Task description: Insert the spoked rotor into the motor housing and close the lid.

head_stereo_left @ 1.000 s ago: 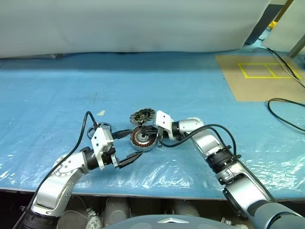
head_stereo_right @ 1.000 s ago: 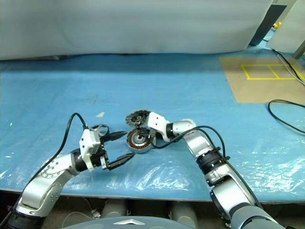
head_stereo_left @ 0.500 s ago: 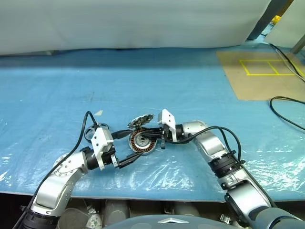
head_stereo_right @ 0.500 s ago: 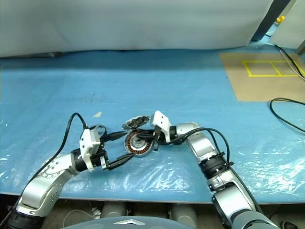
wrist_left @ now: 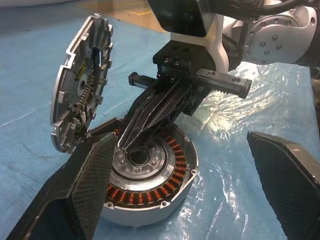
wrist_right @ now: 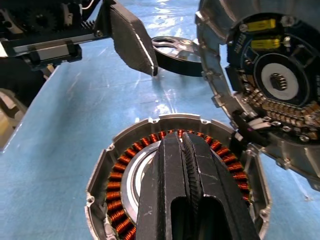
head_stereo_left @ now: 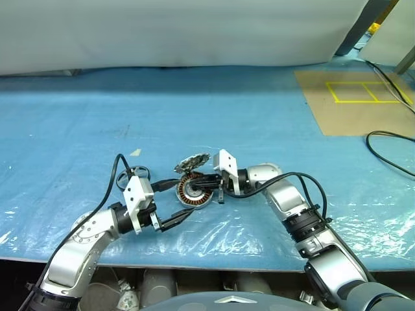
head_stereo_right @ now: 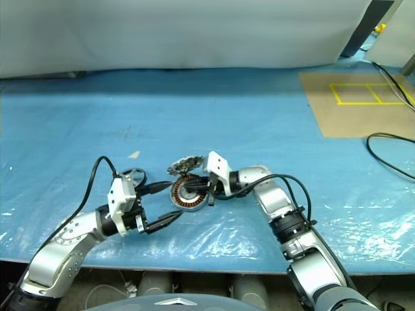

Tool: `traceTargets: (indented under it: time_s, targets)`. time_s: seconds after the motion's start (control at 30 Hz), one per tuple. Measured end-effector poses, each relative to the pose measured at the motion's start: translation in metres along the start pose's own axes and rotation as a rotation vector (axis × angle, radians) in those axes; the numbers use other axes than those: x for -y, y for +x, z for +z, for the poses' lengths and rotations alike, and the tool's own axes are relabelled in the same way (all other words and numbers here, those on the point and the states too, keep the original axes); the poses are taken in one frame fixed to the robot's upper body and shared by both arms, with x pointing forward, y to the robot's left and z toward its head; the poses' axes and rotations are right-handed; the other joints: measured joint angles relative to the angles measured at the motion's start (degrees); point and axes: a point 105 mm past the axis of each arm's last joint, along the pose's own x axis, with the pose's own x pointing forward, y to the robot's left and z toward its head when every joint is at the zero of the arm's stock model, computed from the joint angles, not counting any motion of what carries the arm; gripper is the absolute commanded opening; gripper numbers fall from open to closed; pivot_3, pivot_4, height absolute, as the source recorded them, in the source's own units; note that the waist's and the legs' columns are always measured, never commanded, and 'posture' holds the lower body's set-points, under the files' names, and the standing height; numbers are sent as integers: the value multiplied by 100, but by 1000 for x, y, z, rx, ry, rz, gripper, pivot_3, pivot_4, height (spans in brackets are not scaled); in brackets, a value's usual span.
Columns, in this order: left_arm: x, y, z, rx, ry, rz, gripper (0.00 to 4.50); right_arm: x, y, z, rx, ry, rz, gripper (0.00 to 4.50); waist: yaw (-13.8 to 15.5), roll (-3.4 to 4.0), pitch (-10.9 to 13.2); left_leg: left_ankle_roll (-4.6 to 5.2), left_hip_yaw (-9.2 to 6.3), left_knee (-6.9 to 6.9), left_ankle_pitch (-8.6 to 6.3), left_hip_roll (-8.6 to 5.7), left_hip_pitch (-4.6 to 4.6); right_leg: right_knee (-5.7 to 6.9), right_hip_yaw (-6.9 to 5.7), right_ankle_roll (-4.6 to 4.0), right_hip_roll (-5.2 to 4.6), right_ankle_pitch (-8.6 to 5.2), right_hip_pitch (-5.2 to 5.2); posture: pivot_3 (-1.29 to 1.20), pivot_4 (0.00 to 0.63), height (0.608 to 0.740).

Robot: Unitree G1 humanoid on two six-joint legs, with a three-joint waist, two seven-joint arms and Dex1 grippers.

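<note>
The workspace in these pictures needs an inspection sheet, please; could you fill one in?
Surface: blue plastic sheet over the table.
Job's things: motor housing open, copper windings showing; lid tilted up at its far edge; spoked rotor flat on the sheet, not inserted.
Clutter: small pale scrap.
Grippers: left gripper open, beside the housing; right gripper shut, fingertips over the housing's centre.
Cables: black cable at far right.
Surroundings: white sheet behind; brown board with yellow tape.
</note>
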Motion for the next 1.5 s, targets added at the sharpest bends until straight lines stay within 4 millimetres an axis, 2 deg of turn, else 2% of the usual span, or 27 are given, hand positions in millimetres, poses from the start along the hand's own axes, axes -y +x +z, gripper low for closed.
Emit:
traceTargets:
  time_s: [0.17,0.3,0.5,0.77,0.83,1.0,1.13,1.2,1.3,1.33,1.43,1.5]
  targets:
    - [0,0,1,1,2,0,4414,4,11,-8,-26,-25,-23,54,-5,1,-1,0,1,1,0,1,8,4,1,-1,0,0,5,0,150,740]
    - [1,0,0,0,0,2,4414,7,10,-13,-45,-48,-27,54,1,1,-1,6,5,4,-4,0,41,3,1,-3,-4,-2,40,0,150,740]
    - [1,-1,-1,-2,-3,3,4414,3,-2,-20,-101,-97,-5,54,37,2,-2,22,4,-5,-15,-3,90,-17,3,-1,-10,-5,91,0,150,740]
    - [-3,3,6,12,23,-2,4414,7,8,-21,-96,-139,-56,54,-38,3,-12,22,-3,-13,-14,1,106,-9,15,2,-6,-7,102,0,150,740]
    - [-3,2,5,11,21,-2,4414,10,9,-22,-100,-126,-74,54,-25,12,-18,22,-4,-14,-15,0,129,-8,16,35,-7,-25,104,0,150,740]
    - [-2,2,5,10,19,-1,4414,15,10,-25,-165,-122,-71,54,3,31,-72,22,-4,-22,-15,-5,134,-17,20,36,-9,-26,112,0,150,740]
    - [-3,2,5,10,20,-1,4414,14,10,-30,-185,-139,-62,54,27,35,-119,23,-7,-67,-16,-14,202,-60,20,51,-13,-36,188,0,150,740]
    - [-3,2,5,10,20,0,4414,12,6,-31,-127,-81,-75,54,41,28,-121,23,-11,-94,-16,-22,229,-86,22,56,-17,-40,187,0,150,740]
    - [-3,2,4,9,18,1,4414,10,8,-30,19,31,-100,54,12,14,-122,23,-9,-94,-15,-21,174,-85,25,54,-15,-37,160,0,150,740]
    - [-3,3,5,10,20,0,4414,10,10,-28,41,32,-94,54,-20,15,-122,23,-5,-95,-15,-21,158,-83,26,13,-13,-14,141,0,150,740]
    - [-4,4,7,15,25,-2,4414,14,15,-21,76,15,-85,54,-48,20,-121,21,-3,-97,-12,-10,84,-76,16,3,0,-10,66,0,150,740]
    - [-3,3,6,14,23,-1,4414,13,13,-20,70,-34,-77,54,-26,22,-120,11,2,-97,-7,-8,65,-75,8,9,1,-6,58,0,150,740]
